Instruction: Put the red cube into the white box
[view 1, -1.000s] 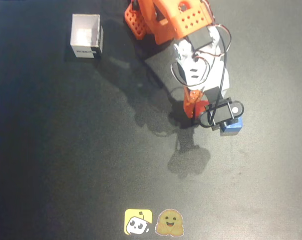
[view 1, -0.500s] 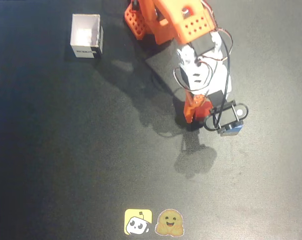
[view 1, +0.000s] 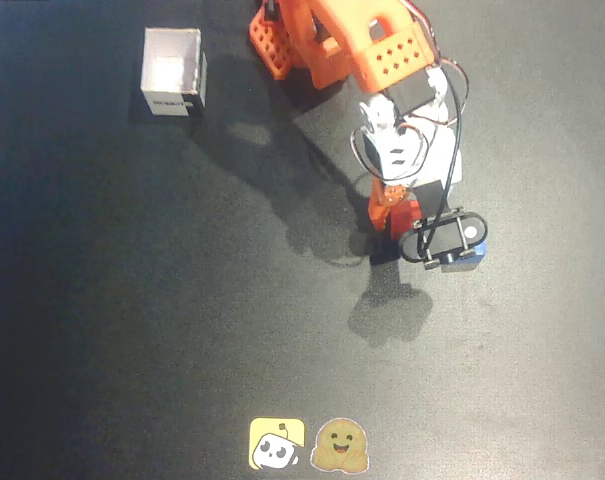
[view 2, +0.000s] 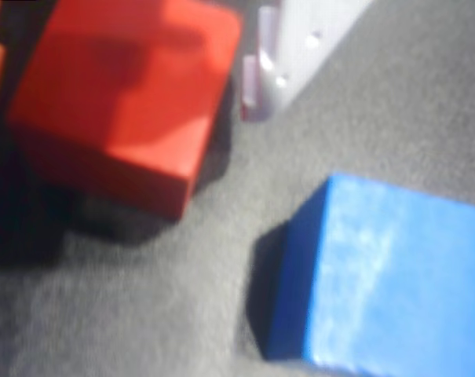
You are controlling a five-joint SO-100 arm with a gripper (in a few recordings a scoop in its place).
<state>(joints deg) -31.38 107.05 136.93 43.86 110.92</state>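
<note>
- Biggest worry we've got: the blue cube (view 2: 386, 275) sits just beside the red cube (view 2: 119, 102) in the wrist view, a thin strip of dark mat between them. If the gripper (view 2: 143, 71) closes a bit off-centre, we figure it could shove or snag the blue one instead.
- In the wrist view a pale finger (view 2: 280, 55) sits right beside the red cube's right edge at the top of the frame, and there's an orange sliver at the far left edge. Looks like the fingers are either side of the cube, but we honestly can't tell if they're squeezing it or still apart.
- The white box (view 1: 172, 72) is way off in the upper left of the overhead view, well apart from the cubes at centre right, so a weak grip could drop the cube on the way.
- The red cube itself: plain, bright red, sharp-edged, sitting on the mat, mostly hidden under the arm from overhead.
</note>
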